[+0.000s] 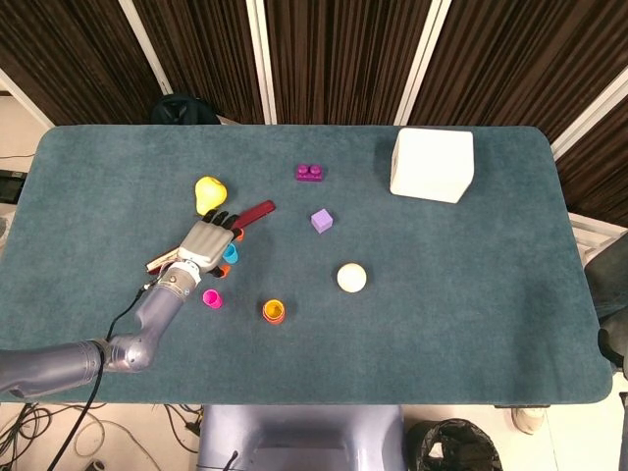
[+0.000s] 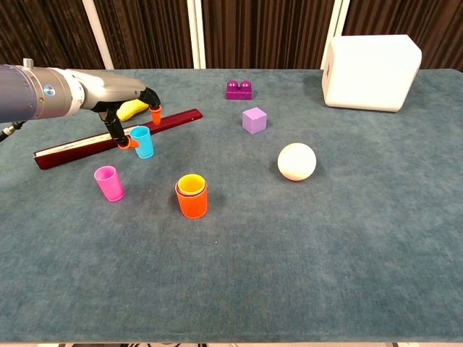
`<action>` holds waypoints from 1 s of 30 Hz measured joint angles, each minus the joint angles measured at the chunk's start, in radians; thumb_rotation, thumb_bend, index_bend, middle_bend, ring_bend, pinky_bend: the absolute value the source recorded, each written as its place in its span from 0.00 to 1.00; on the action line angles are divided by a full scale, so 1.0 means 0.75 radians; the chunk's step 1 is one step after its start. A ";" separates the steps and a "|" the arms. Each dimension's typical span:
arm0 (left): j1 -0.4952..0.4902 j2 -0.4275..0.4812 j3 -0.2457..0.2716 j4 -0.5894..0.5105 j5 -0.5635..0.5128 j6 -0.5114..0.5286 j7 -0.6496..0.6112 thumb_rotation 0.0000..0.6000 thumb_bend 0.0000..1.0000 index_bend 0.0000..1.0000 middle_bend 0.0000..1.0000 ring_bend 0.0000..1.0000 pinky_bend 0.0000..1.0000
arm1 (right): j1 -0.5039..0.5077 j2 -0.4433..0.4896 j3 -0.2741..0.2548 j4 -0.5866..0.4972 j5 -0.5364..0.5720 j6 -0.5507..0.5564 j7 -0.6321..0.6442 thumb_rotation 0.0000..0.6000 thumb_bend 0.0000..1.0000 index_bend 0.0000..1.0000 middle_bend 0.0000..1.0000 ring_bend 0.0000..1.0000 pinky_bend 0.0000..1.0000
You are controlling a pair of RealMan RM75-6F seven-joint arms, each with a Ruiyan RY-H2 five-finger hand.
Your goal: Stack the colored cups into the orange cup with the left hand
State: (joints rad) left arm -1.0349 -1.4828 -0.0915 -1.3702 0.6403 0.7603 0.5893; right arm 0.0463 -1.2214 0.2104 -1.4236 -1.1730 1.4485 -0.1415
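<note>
My left hand (image 2: 119, 108) low over the desk (image 2: 304, 246), fingers (image 2: 124, 142) spread around the blue cup (image 2: 142, 142), not clearly grasping it, orange cup (image 2: 192, 196) near.

Left arm (image 2: 51, 90): smooth silver-grey metallic tube, rounded joint housings, small blue mark near end of forearm. Black cable trailing from wrist area. Left hand (image 1: 203, 245): light grey ribbed back plate, black fingers, orange fingertips (image 2: 155, 113). Right arm, hand: out of frame.

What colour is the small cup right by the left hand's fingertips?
Light blue: the small plastic cup beside the left hand, clearest in the chest view.
</note>
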 measured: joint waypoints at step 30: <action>0.009 -0.078 0.016 0.111 0.032 0.037 -0.003 1.00 0.31 0.40 0.07 0.00 0.00 | 0.000 -0.005 0.002 0.004 0.004 0.000 0.000 1.00 0.42 0.04 0.00 0.04 0.01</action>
State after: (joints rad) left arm -1.0278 -1.5410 -0.0796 -1.2867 0.6641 0.7882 0.5869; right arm 0.0466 -1.2251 0.2123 -1.4208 -1.1699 1.4483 -0.1416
